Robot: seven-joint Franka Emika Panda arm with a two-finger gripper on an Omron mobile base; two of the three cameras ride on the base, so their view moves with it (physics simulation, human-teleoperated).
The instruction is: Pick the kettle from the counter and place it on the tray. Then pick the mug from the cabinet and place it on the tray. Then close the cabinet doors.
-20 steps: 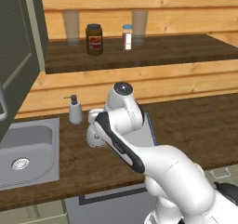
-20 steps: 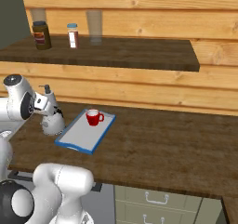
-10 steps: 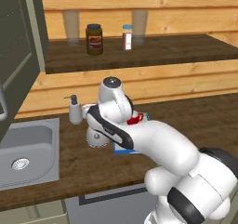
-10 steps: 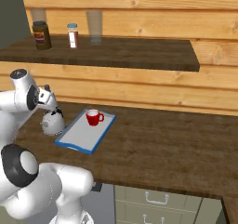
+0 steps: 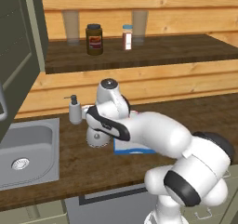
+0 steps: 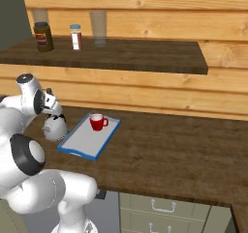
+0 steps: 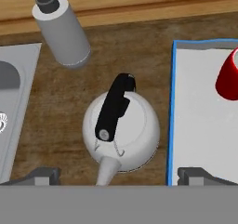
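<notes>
1. The step in hand looks like the pick of the kettle point(image 7: 122, 131): it stands on the tabletop point(image 7: 130, 51), just beside the tray point(image 7: 200, 125) but not on it, while the mug point(image 7: 228, 76) already sits on the tray.
2. To do it well, the gripper point(image 7: 118, 176) should drop straight down so its fingers straddle the black handle point(image 7: 115, 108). In the hand view the handle runs at a slant, so a small roll of the wrist to set the fingers square across it would likely give a surer hold.
3. Take the handle near its middle; a grip towards one end could let the kettle swing and tip.
4. Mind the spout point(image 7: 106, 171), which points towards the gripper, and the soap bottle point(image 7: 62, 28) standing close on the far side. Neither should be knocked on the way down.
5. On the lift, clear the tray's blue rim before moving sideways, and set the kettle down apart from the mug.
6. Pose: the arm point(image 5: 148, 135) is folded forward and low over the tabletop, the hand pointing down above the kettle, between the sink point(image 5: 28, 148) and the tray.
7. The gripper is spread wide and empty, its tips to either side of the kettle, not touching it.
</notes>
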